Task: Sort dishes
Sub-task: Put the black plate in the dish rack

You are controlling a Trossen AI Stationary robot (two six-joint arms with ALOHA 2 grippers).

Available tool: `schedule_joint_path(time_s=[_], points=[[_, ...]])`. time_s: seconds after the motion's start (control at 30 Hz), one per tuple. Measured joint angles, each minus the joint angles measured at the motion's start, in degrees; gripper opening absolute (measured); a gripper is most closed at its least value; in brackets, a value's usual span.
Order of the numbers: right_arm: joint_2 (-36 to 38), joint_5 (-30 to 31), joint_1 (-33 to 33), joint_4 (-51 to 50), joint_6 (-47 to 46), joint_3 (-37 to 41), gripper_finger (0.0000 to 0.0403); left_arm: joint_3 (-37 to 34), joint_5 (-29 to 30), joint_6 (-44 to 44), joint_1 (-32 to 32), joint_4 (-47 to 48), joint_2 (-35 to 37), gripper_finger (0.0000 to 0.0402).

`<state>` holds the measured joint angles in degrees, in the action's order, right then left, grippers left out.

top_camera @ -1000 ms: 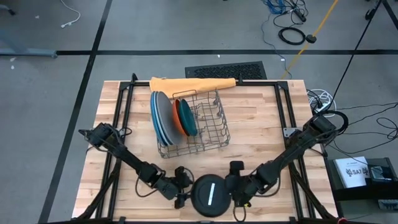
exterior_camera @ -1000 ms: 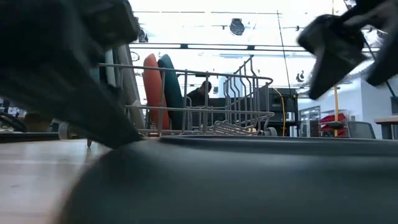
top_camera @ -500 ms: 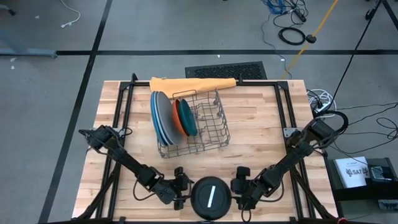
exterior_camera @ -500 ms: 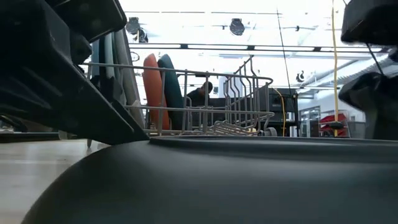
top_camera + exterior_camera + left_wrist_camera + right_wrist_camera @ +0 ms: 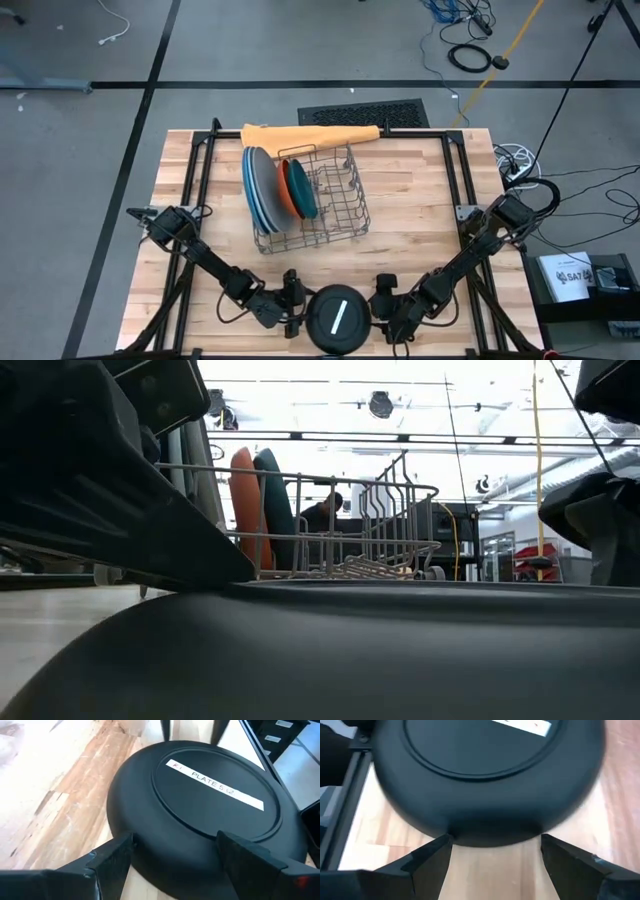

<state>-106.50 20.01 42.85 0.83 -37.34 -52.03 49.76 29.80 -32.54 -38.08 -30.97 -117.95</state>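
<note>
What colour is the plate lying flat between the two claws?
The plate is black, with a white stripe across its middle. It shows best in the left wrist view.

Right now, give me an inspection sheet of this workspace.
Surface: wooden table, black frame rails along its sides.
Job's things: black plate with a white label stripe, face down at the near edge; blue and grey plates, orange plate and teal plate on edge in the wire dish rack.
Clutter: folded orange cloth behind the rack.
Grippers: left gripper open at the black plate's left rim; right gripper open at its right rim.
Cables: coils on the floor.
Surroundings: person beyond the table.
</note>
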Motion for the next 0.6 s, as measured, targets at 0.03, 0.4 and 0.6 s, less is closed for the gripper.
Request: schedule_joint_path(time_s=[0.03,0.4,0.6], points=[[-0.02,-0.04,0.0,0.66,0.55,0.0,0.0298,-0.02,0.08,0.05,0.07,0.01,0.0,0.029],[-0.2,3.38,-0.15,2.7,4.89,-0.28,0.0298,-0.17,1.8,1.81,0.12,-1.13,-0.05,0.029],[-0.21,3.9,-0.15,2.77,4.93,-0.53,0.0298,-0.35,3.55,7.96,0.03,-3.0,1.97,0.029]])
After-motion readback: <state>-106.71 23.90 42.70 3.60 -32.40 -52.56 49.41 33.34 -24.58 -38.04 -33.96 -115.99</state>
